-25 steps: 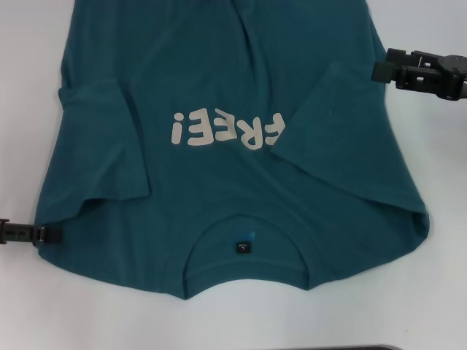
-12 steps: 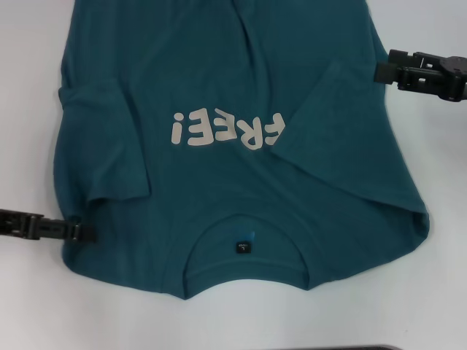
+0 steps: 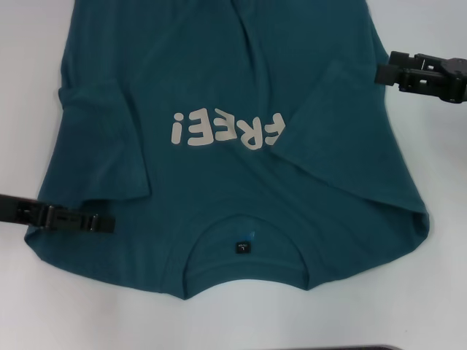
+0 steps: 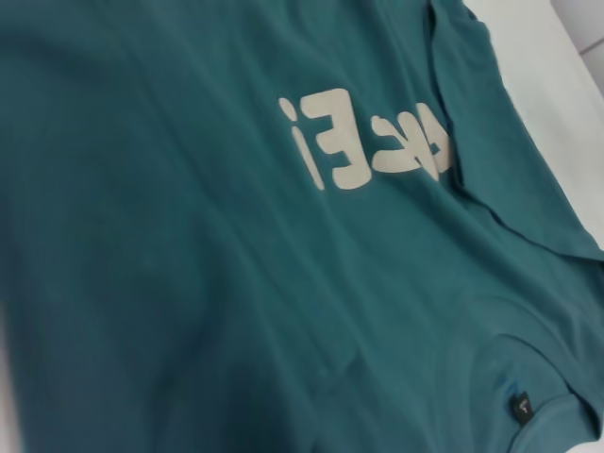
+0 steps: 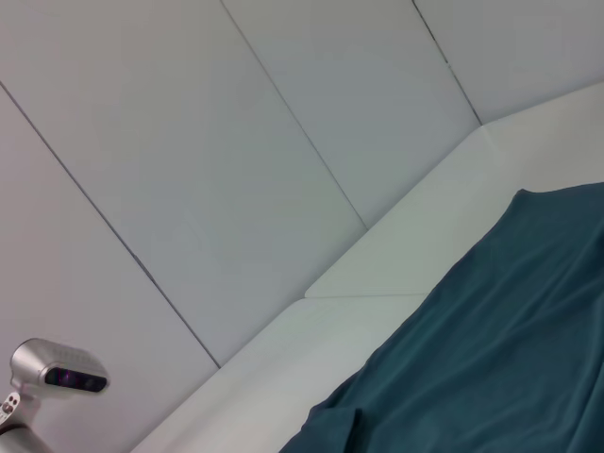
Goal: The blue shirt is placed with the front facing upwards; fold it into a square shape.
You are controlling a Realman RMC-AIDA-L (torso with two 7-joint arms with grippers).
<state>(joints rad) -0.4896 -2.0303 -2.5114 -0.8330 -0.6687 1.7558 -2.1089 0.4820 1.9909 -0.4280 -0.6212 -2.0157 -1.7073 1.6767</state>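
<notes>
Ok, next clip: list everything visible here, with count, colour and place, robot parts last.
Dark teal-blue short-sleeved cotton T-shirt: one, spread front up across the table, collar nearest the robot, both sleeves folded inward.
White "FREE!" lettering: one print, on the chest.
Small dark label: one, inside the round collar.
White table: one, under the shirt.
Pale panelled wall: behind the table, right wrist view.
Silver camera unit: one, by that wall.
Left tool: one, black, over the shirt's left shoulder edge.
Right tool: one, black, at the shirt's right edge, farther out.
</notes>
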